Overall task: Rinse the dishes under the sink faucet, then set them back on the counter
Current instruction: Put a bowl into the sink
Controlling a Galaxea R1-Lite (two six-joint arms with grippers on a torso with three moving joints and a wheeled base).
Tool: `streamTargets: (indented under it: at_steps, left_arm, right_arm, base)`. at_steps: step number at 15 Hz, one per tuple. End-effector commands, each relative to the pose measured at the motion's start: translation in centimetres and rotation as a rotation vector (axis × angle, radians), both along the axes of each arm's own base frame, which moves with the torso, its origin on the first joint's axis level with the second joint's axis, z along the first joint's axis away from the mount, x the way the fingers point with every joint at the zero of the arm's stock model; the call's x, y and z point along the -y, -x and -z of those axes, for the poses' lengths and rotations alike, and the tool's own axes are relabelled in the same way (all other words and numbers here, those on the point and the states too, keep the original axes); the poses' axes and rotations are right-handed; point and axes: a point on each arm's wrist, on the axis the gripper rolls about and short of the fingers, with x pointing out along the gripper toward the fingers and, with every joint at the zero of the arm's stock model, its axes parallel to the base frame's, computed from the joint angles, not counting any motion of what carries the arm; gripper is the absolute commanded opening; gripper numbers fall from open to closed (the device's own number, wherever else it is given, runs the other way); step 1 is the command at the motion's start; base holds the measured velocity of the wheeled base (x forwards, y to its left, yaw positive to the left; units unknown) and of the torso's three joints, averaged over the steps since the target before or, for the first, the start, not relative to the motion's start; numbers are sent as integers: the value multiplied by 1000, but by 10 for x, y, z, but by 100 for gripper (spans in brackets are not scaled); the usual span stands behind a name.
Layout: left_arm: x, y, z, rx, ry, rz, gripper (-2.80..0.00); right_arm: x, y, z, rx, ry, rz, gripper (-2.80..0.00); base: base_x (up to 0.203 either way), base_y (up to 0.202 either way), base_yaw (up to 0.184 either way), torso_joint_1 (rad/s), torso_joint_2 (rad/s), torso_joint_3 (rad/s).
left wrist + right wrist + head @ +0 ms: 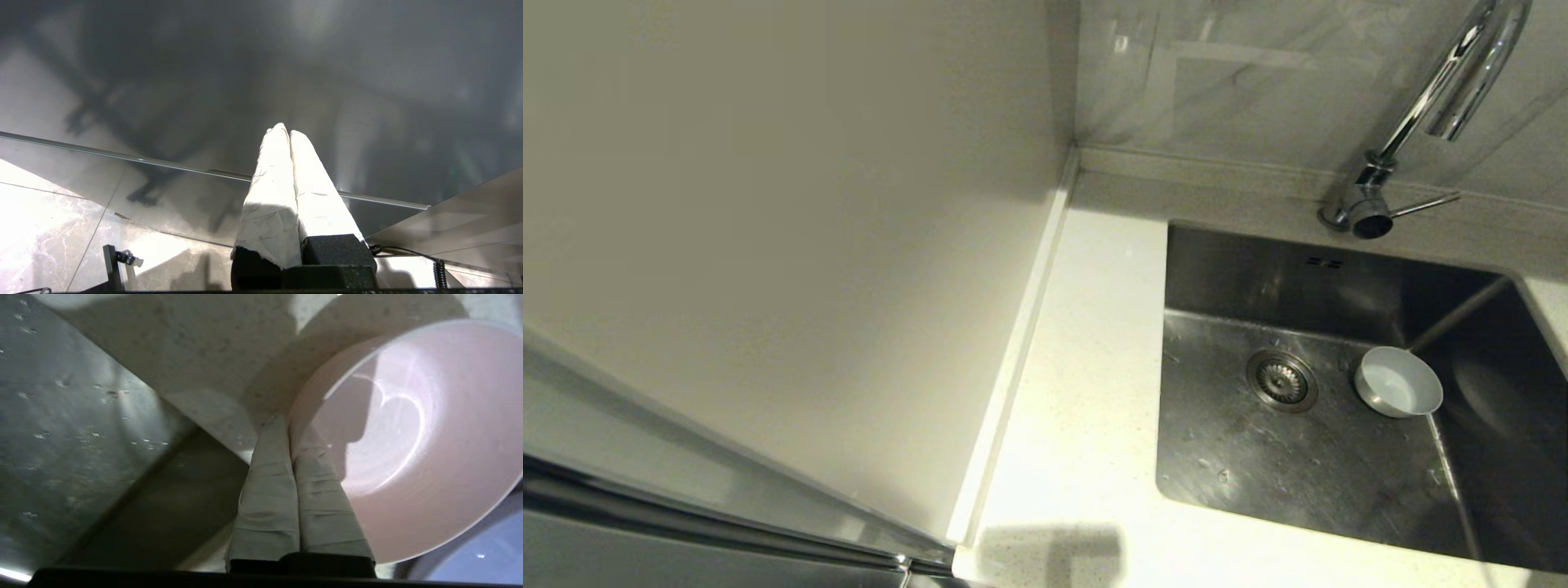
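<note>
The light blue-grey bowl (1398,381) stands upright in the sink (1307,465), right of the drain strainer (1281,380). The chrome faucet (1437,90) arches over the basin's back, its lever (1425,204) pointing right. Neither arm shows in the head view. In the right wrist view my right gripper (291,424) is shut on the rim of the pale pink bowl (408,449), over the speckled counter (196,347) beside the sink's wet steel (61,416). A strip of the lilac plate (486,559) shows under the bowl. My left gripper (288,131) is shut on nothing.
A plain beige wall panel (768,204) rises left of the counter strip (1086,367). Two overflow slots (1325,262) mark the sink's back wall. The left wrist view faces a dark metal panel (367,81) and a marbled floor (41,228).
</note>
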Motion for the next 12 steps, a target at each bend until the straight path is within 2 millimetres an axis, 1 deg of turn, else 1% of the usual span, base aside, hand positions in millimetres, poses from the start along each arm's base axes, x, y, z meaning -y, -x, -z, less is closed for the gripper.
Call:
streamTargets:
  at_steps: [1, 4, 6, 7, 9, 10, 12]
  left_arm:
    - [0, 0, 1, -3, 0, -1, -280]
    - [0, 0, 1, -3, 0, -1, -280]
    - [0, 0, 1, -3, 0, 0, -280]
    - [0, 0, 1, -3, 0, 0, -280]
    - [0, 0, 1, -3, 0, 0, -280]
    - [0, 0, 1, -3, 0, -1, -280]
    - [0, 0, 1, -3, 0, 1, -280]
  right_arm:
    - [-1, 0, -3, 6, 9, -1, -280]
    - [-11, 6, -22, 49, 66, -5, -280]
    - [-25, 14, -41, 106, 116, -37, -280]
    - [-35, 18, -49, 128, 140, -82, -280]
    - [-63, 23, -56, 151, 176, -249, -280]
    - [-75, 21, -57, 172, 181, -343, -280]
    - [-95, 12, -57, 211, 164, -484, -280]
  base:
    - [0, 0, 0, 0, 0, 0]
    - [0, 0, 0, 0, 0, 0]
    - [0, 0, 0, 0, 0, 0]
    - [0, 0, 0, 0, 0, 0]
    - [0, 0, 0, 0, 0, 0]
    - [0, 0, 0, 0, 0, 0]
    - [0, 0, 0, 0, 0, 0]
